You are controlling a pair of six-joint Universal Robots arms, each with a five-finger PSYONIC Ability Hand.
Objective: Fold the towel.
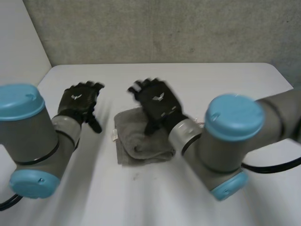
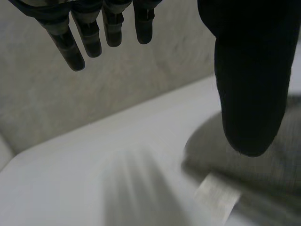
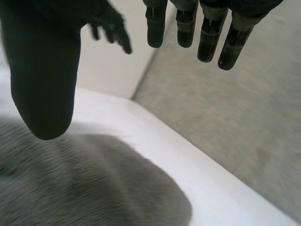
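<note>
A grey towel [image 1: 141, 143] lies folded into a small rectangle in the middle of the white table [image 1: 221, 80], with a white label [image 1: 114, 136] at its left edge. My right hand [image 1: 157, 103] hovers over the towel's far part, fingers spread and straight, holding nothing. In the right wrist view its thumb [image 3: 42, 80] and fingers [image 3: 211, 33] hang apart above the towel [image 3: 70, 188]. My left hand [image 1: 80, 106] is open above bare table, left of the towel. In the left wrist view the towel [image 2: 282, 160] and its label [image 2: 216, 195] lie beside the left hand's thumb [image 2: 249, 80].
A grey wall [image 1: 164, 28] rises behind the table's far edge. Bare table lies around the towel on all sides. My left hand [image 3: 110, 23] also shows in the right wrist view, beyond the thumb.
</note>
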